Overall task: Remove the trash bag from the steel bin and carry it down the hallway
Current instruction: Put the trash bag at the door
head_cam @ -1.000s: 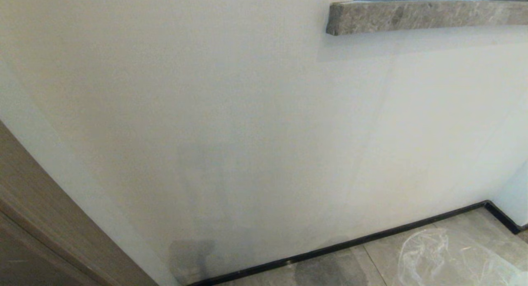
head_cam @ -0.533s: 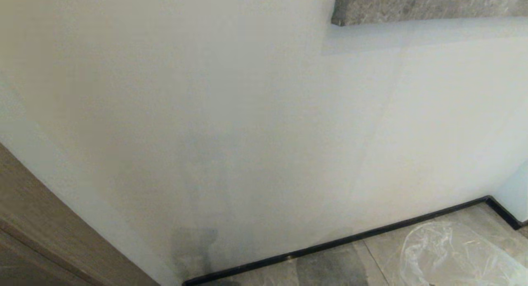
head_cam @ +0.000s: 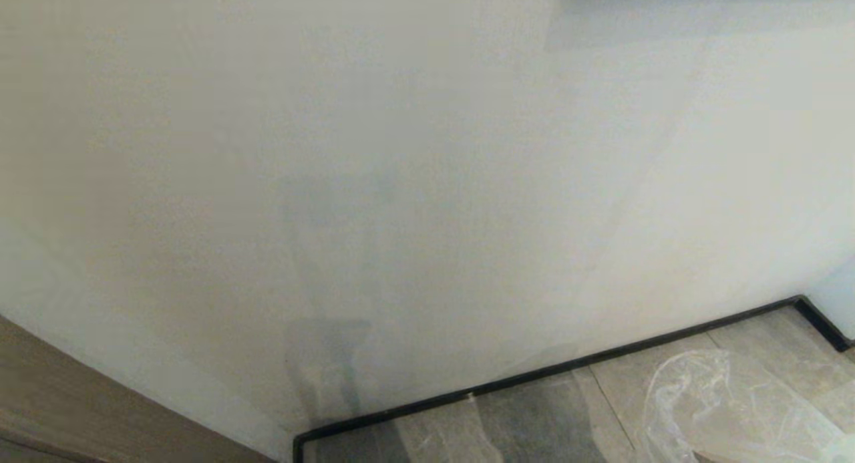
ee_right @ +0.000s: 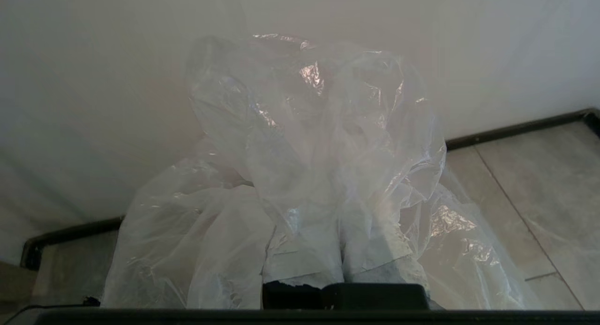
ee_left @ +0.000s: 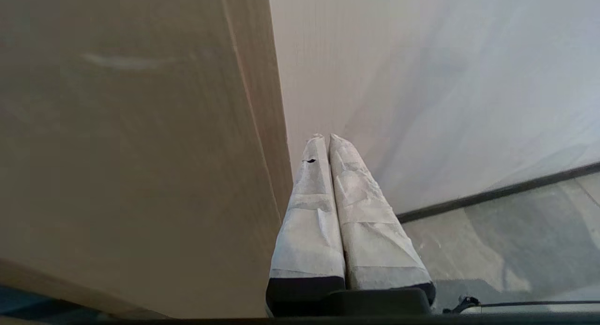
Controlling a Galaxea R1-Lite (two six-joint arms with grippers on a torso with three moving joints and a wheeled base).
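Right claw [ee_right: 344, 250] is clamped on the bag [ee_right: 309, 175], and the clear, crinkly plastic billows up and around its white-wrapped fingers [ee_right: 304, 264] so that they are mostly buried in it. From the head view, the bag [head_cam: 728, 409] shows low at the right, hanging over the grey floor tiles [head_cam: 534, 423], just in front of the white wall [head_cam: 401, 182]. A black baseboard [head_cam: 534, 376] runs along the foot of that wall and turns a corner at far right. What is inside the bag cannot be made out here; only folds and glints of plastic show. Left claw [ee_left: 328, 139] sits beside a tan wooden panel [ee_left: 131, 151], its two white-wrapped fingers [ee_left: 309, 212] pressed together with nothing between them. The same panel [head_cam: 80, 409] edges into the head view at lower left. Neither arm appears in the head view.
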